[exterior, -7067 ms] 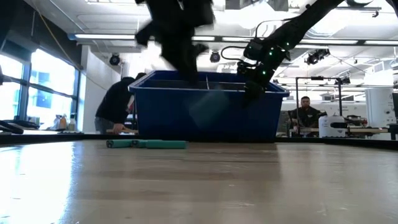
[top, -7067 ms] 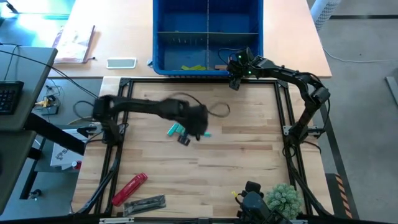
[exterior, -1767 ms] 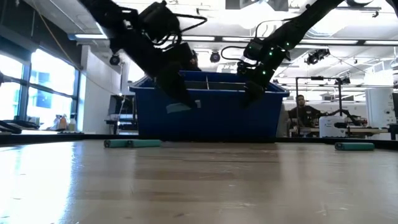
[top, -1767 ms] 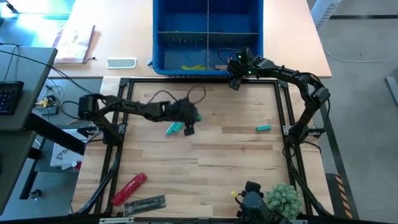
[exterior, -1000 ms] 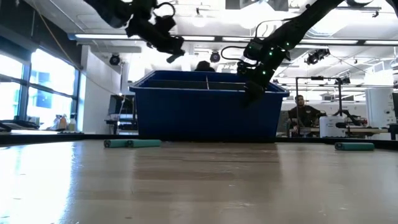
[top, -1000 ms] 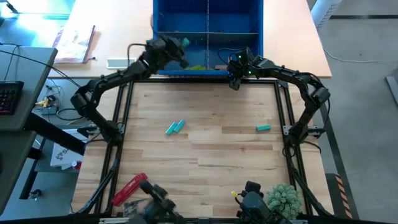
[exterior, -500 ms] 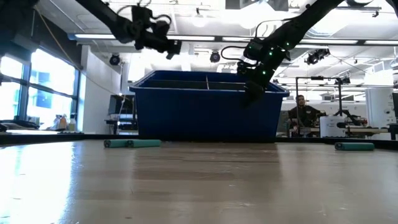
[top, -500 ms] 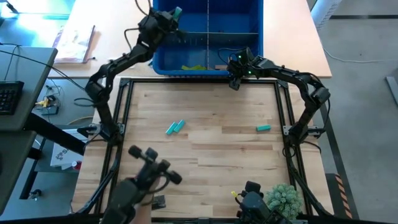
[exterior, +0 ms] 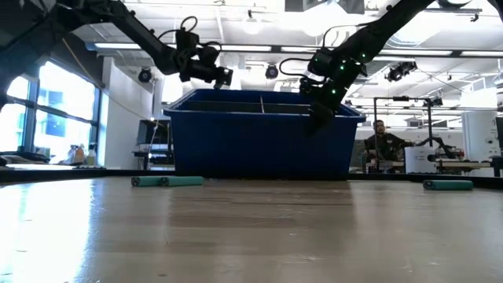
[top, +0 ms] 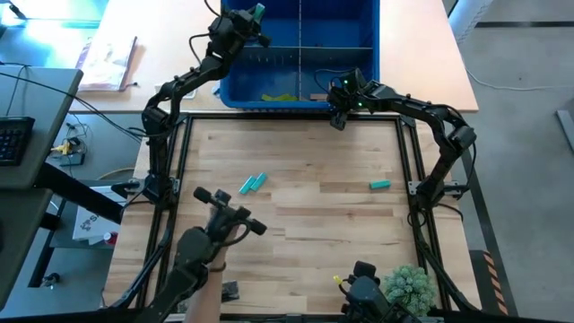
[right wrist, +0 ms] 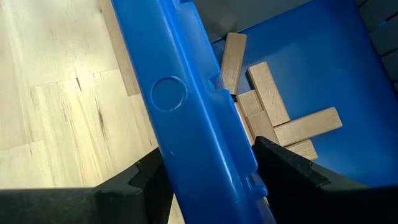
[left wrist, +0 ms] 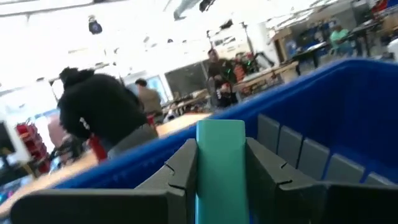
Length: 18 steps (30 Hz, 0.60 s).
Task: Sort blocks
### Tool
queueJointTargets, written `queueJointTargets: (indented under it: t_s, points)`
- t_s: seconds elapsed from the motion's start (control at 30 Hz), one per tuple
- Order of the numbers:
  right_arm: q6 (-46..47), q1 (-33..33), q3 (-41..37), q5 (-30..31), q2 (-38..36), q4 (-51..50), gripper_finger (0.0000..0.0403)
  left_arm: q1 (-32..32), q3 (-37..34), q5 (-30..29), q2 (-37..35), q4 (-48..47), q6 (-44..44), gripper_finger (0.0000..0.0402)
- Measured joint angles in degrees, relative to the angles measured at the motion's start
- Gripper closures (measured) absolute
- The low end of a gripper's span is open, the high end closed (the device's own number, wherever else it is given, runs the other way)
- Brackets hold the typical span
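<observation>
My left gripper (top: 255, 14) hangs over the far left part of the blue bin (top: 376, 54), shut on a teal block (left wrist: 221, 155). In the low view it (exterior: 221, 76) stands above the bin's rim. My right gripper (right wrist: 208, 177) is open at the bin's near wall (right wrist: 186, 112), one finger on each side of it. Two teal blocks (top: 253, 184) lie side by side on the wooden table, and one more (top: 380, 185) lies to the right. Tan blocks (right wrist: 273, 118) and yellow-green ones (top: 280, 96) lie inside the bin. My left gripper pinches the teal block by its two long sides (left wrist: 211, 177) between both fingers. The fingers lie along the block and point roughly level toward the table's far side. The block's end juts out ahead of the fingertips. It is lifted clear above the bin. My right gripper straddles the bin's near wall; I cannot tell whether a finger touches it.
A dark jointed object on an arm (top: 220, 222) reaches in from the near left edge, above the table. A black frame (top: 179, 179) borders the work area. A small green plant (top: 410, 285) stands at the near right. People show in the room beyond.
My left gripper has carried the teal block toward the table's far edge, from over the wooden table to above the bin's far left part, still shut on it. The dark object at the near left has come farther in over the table.
</observation>
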Motion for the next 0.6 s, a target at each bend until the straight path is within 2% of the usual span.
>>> queueJointTargets:
  t_s: [0.07, 0.2, 0.33, 0.5, 0.6]
  points:
    - [0.0, 0.0, 0.0, -0.01, 0.0, 0.0, 0.0208, -0.02, 0.0, -1.76, 0.12, -1.21, -0.01, 0.0321]
    - [0.0, 0.0, 0.0, 0.0, 0.0, 0.0, 0.0208, -0.11, 0.02, -2.37, -0.54, -2.11, 0.0, 0.025]
    - [0.02, 0.0, 0.0, -0.02, 0.0, 0.0, 0.0208, -0.53, 0.02, -3.05, -2.81, -9.44, 0.11, 0.02]
    - [0.0, -0.02, 0.0, 0.0, 0.0, 0.0, 0.0208, -1.21, 0.0, 0.11, -7.76, -13.28, 0.88, 0.0187]
    - [0.0, -0.02, 0.0, 0.0, 0.0, 0.0, 0.0208, -1.76, 0.0, 4.78, -11.51, -17.33, -0.04, 0.0187]
